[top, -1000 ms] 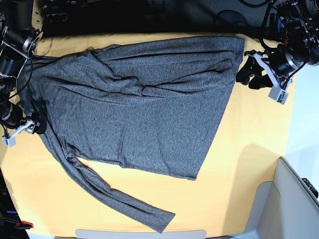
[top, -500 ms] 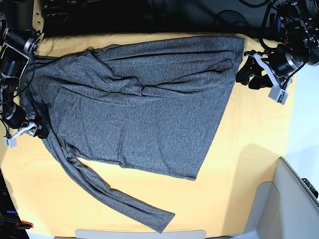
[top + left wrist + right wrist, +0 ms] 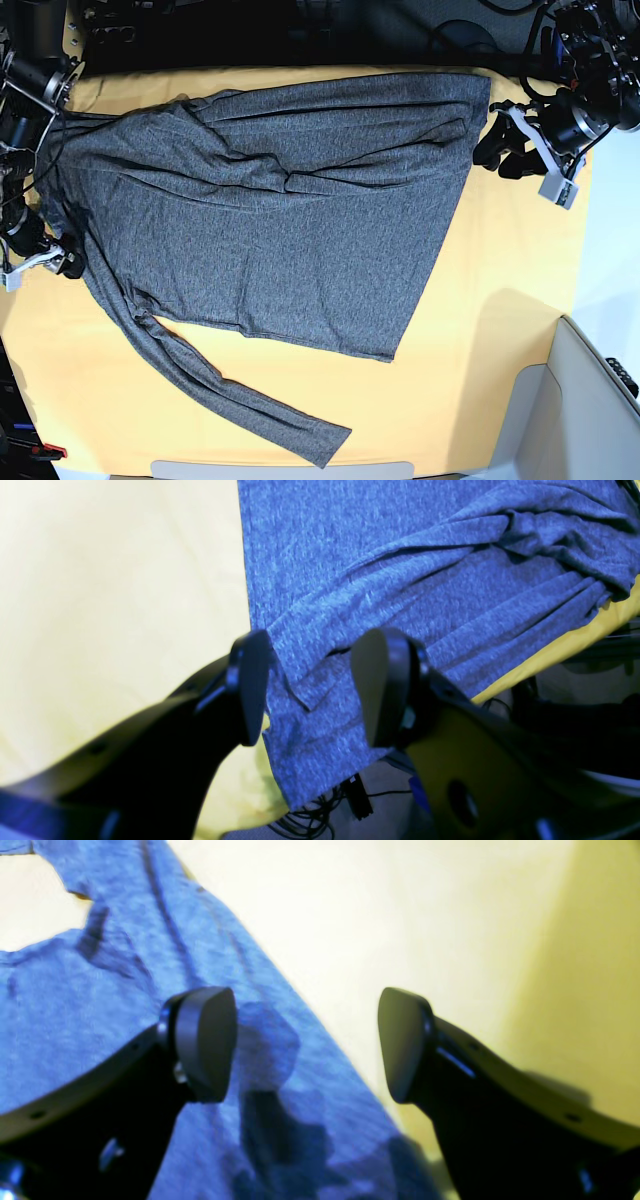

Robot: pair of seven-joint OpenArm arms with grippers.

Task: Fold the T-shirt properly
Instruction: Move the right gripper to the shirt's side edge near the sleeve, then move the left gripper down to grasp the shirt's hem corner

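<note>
The T-shirt (image 3: 270,210) lies spread over the yellow cloth (image 3: 500,330) on the counter, one long sleeve trailing toward the near edge. The left gripper (image 3: 305,690) has its fingers (image 3: 380,690) part open, straddling the folded hem corner at the cloth's far edge. The right gripper (image 3: 305,1045) is spread, holding nothing, one of its fingers (image 3: 205,1040) over the shirt's edge, the other above bare cloth.

Black rounded fingers (image 3: 205,1040), white bracket (image 3: 545,150), seemingly cabled.
</note>
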